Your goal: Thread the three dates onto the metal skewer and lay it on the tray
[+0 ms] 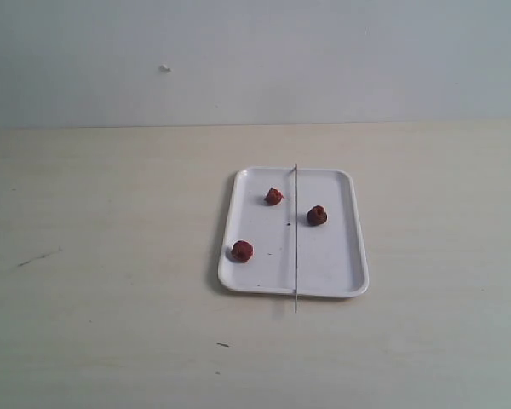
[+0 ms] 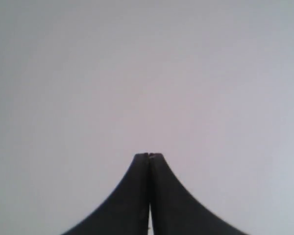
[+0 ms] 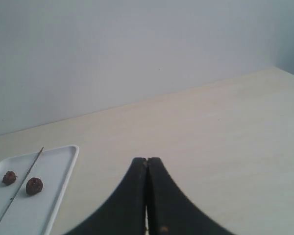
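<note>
In the exterior view the tray sat just right of centre on the table, and the metal skewer lay lengthwise across it, overhanging both short rims. The upper date and lower date lay left of the rod, with the darker date to its right. The left gripper and right gripper were pinched fully closed, holding nothing.

In your right wrist view the picture's edge cuts off much of the tray and part of the skewer, leaving you only two dates; the dark speck on the tray is too small to identify.
</note>
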Controlling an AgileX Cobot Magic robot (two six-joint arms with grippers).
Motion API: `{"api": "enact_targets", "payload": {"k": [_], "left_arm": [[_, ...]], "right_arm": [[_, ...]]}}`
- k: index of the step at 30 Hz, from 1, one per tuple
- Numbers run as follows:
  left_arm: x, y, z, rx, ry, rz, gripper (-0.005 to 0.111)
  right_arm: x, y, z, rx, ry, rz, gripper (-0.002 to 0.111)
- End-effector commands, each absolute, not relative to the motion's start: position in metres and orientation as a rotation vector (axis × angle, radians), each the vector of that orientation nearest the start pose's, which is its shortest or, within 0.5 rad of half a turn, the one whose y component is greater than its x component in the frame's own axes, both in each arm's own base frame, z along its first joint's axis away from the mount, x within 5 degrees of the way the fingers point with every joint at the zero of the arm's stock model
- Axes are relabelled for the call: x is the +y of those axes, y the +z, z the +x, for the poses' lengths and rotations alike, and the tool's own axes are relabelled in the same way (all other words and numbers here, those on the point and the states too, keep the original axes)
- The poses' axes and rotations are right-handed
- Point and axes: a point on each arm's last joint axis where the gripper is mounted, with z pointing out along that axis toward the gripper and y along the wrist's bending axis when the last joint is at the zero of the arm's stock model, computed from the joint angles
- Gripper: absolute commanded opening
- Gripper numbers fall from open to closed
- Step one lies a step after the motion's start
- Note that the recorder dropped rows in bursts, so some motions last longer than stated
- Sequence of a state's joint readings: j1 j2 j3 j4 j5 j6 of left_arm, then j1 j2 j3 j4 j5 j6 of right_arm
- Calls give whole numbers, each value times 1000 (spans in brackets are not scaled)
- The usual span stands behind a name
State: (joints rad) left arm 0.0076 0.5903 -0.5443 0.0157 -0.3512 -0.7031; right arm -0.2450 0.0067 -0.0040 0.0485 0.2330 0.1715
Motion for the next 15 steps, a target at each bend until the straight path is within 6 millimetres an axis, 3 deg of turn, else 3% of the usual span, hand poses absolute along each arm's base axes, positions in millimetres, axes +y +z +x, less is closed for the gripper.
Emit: {"api": "enact_targets", "payload": {"k": [1, 4, 8, 12, 15], "left_arm": [[-8, 337, 202, 1815, -355, -447, 0], [-26, 301, 242, 2196, -160, -308, 0], [-68, 260, 283, 2604, 7, -27, 0], [-104, 241, 311, 2752, 82, 105, 0], [-133, 236, 321, 2796, -17, 128, 0]], "right_arm": [[-13, 193, 54, 1661, -14, 378, 0], [-13, 193, 54, 1661, -14, 378, 0], [-13, 193, 54, 1661, -14, 378, 0], [-13, 193, 54, 1661, -14, 378, 0], [-13, 193, 54, 1661, -14, 378, 0]]}}
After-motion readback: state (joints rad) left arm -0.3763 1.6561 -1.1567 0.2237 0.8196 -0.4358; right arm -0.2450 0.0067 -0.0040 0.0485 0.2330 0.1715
